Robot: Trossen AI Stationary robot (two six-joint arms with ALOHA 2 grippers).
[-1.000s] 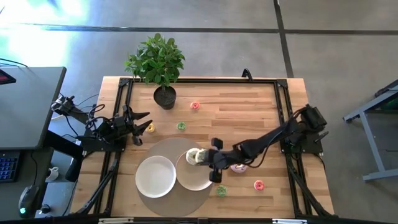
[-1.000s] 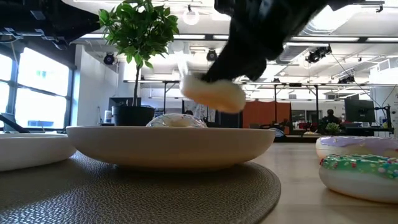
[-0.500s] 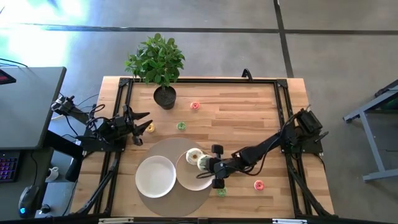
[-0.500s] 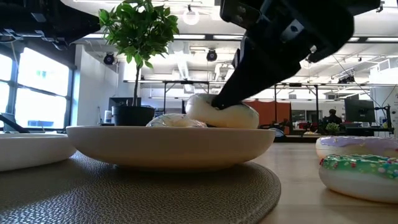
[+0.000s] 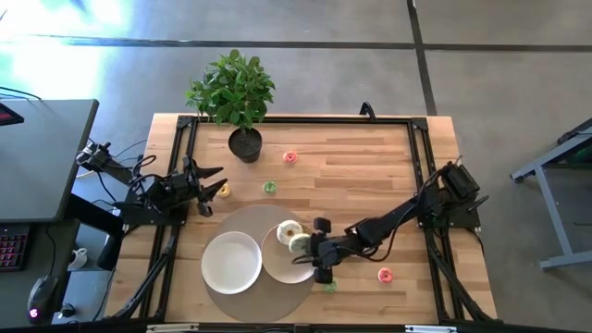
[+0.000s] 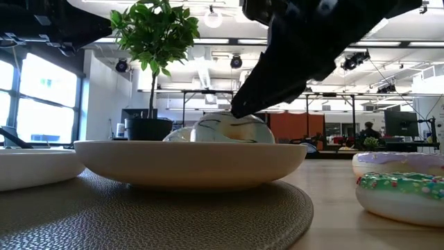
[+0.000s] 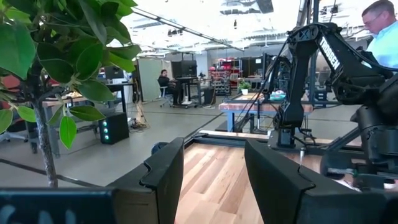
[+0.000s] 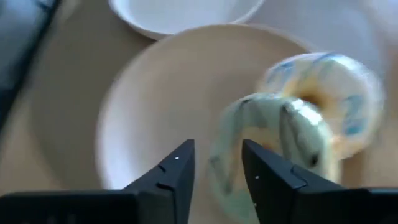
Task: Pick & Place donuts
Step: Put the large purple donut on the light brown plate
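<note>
A cream plate (image 5: pixel 277 264) sits on a round mat beside a white plate (image 5: pixel 231 262). Two larger donuts lie in the cream plate. One is cream with stripes (image 5: pixel 288 229) (image 8: pixel 333 93). The other is pale and greenish (image 5: pixel 300 243) (image 8: pixel 261 140) and leans against the first. My right gripper (image 5: pixel 309 248) (image 8: pixel 217 165) is open just right of the pale donut, low over the plate. My left gripper (image 5: pixel 211 185) (image 7: pixel 211 168) waits open at the table's left, next to a tiny yellow donut (image 5: pixel 223 190). My right gripper's open fingers (image 8: pixel 267 171) stand right at the pale donut's near side, slanting down from the table's right. Whether a fingertip touches it I cannot tell. The donut rests in the plate, tipped against the striped one.
Tiny donuts lie about: red-pink (image 5: pixel 289 157), green (image 5: pixel 269 187), green (image 5: pixel 329 285) and red (image 5: pixel 385 274). A potted plant (image 5: pixel 242 111) stands at the far left. In the low view a pink donut (image 6: pixel 399 163) and a green one (image 6: pixel 402 198) lie right of the mat.
My right gripper has carried the pale donut down into the cream plate, then opened and let it go. The donut has dropped from above the rim and now lies in the plate against the striped donut.
</note>
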